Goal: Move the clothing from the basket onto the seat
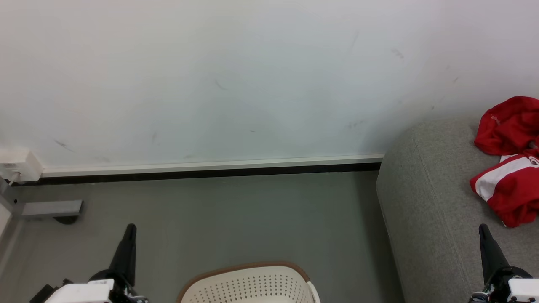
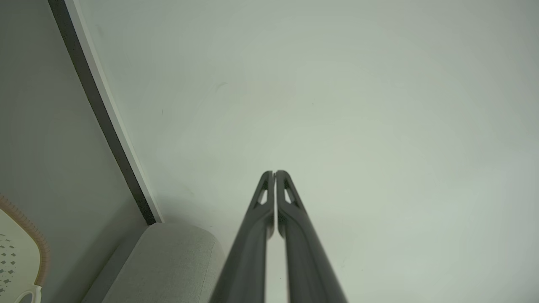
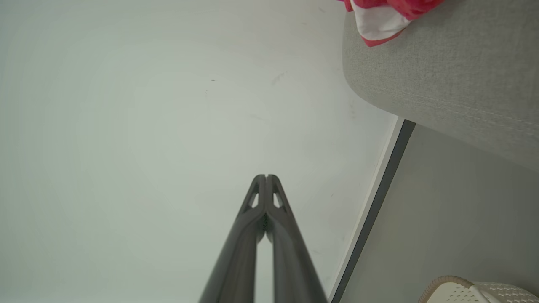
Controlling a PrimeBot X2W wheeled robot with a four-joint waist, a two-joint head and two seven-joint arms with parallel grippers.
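Red clothing (image 1: 507,162) with white bands lies on the grey seat (image 1: 425,202) at the right of the head view; a corner of the clothing (image 3: 379,21) hangs at the seat's (image 3: 442,71) edge in the right wrist view. The cream basket (image 1: 248,286) with a brown rim stands on the floor at the bottom centre; its inside is hidden. My left gripper (image 1: 130,229) is shut and empty, left of the basket. My right gripper (image 1: 483,229) is shut and empty, over the seat's front. Both wrist views show closed fingertips, left gripper (image 2: 274,173) and right gripper (image 3: 266,176), pointing at the wall.
A pale wall with a white and black skirting board (image 1: 210,168) runs behind the grey floor (image 1: 236,214). A white box with a cable (image 1: 17,166) and a grey bracket (image 1: 50,208) sit at the far left. The basket rim (image 2: 29,235) and the seat end (image 2: 168,261) appear in the left wrist view.
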